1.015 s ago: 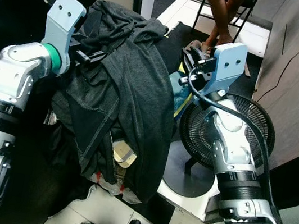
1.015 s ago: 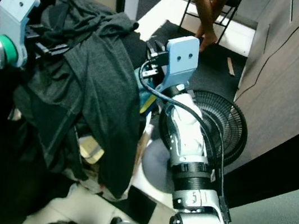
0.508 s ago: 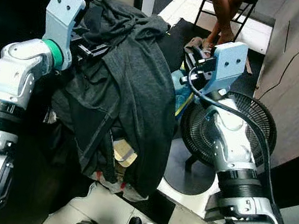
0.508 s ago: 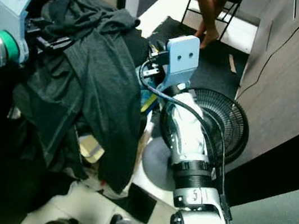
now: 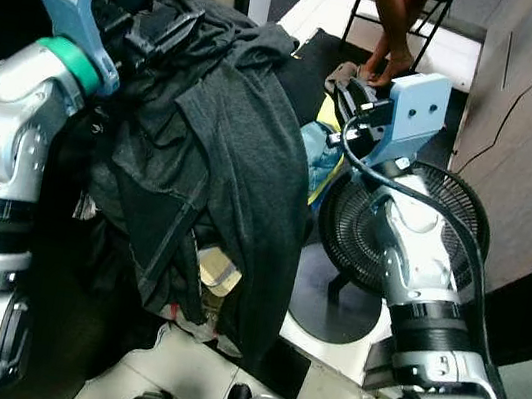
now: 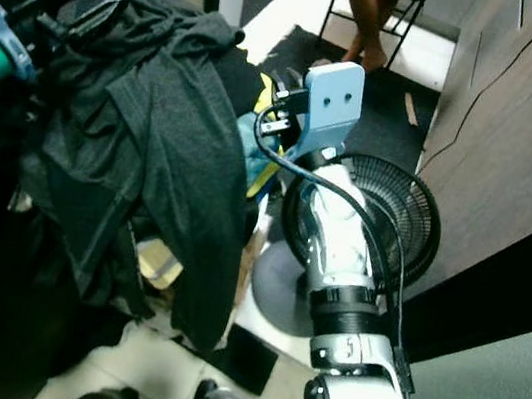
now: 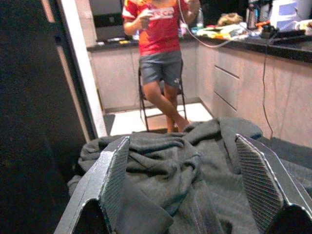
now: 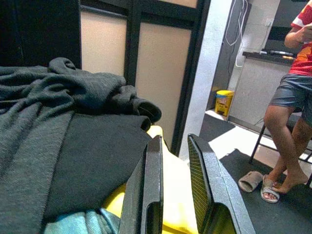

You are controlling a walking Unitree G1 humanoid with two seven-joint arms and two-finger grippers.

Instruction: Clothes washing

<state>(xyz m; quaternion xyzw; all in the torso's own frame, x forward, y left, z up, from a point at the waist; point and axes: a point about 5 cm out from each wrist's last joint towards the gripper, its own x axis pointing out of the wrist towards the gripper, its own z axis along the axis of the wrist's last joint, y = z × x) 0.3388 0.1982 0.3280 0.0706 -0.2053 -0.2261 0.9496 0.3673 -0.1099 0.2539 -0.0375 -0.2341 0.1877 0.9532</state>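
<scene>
Left gripper [image 7: 187, 187] hovering raised over top of dark grey garment [image 5: 223, 152], 2 fingers [image 7: 109, 180] spread wide, gripping nothing. Garment draping over clothes heap below and ahead of claw. Right gripper [image 8: 176, 183] sitting beside heap, fingers nearly closed with narrow gap, over yellow cloth [image 8: 170, 180]. Floor fan [image 5: 408, 232] standing under right arm. Person [image 7: 163, 44] sitting on chair beyond left claw.

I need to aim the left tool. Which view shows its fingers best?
The left wrist view: both fingers show spread wide, open above the dark clothes. In the left eye view the left tool is partly lost against the dark pile, and the right eye view shows both its fingers near the picture's left edge.
</scene>
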